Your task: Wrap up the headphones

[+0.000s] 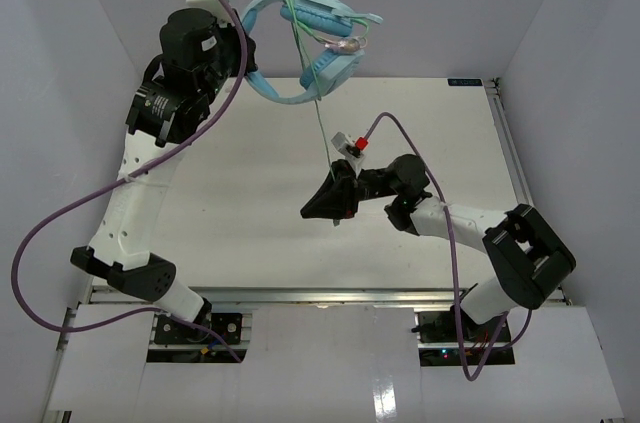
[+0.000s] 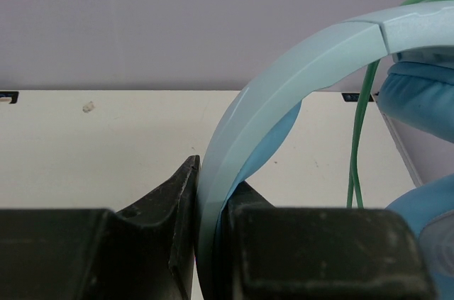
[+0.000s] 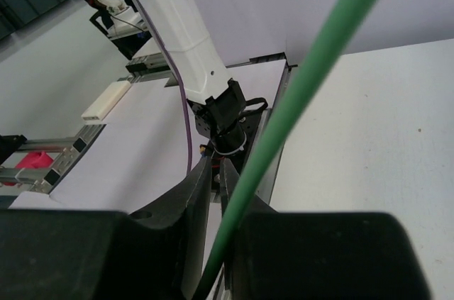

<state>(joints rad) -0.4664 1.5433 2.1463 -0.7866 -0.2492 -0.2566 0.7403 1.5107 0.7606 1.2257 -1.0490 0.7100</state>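
The light blue headphones (image 1: 320,43) hang in the air above the table's far edge. My left gripper (image 1: 243,61) is shut on their curved headband (image 2: 284,80), which passes between the jaws of the left gripper (image 2: 213,193). A padded earcup (image 2: 418,101) fills the right side of the left wrist view. The thin green cable (image 1: 322,133) runs taut from the earcups down to my right gripper (image 1: 322,205) over the middle of the table. In the right wrist view the cable (image 3: 298,94) slants down between the nearly closed jaws of the right gripper (image 3: 218,186). The plug's tip is visible just below the right gripper's jaws.
The white table (image 1: 250,223) is enclosed by pale walls on the left, back and right. Thick purple robot cables (image 1: 60,223) loop beside the left arm and over the right arm. The left arm's base (image 3: 227,112) sits beyond the right fingertips.
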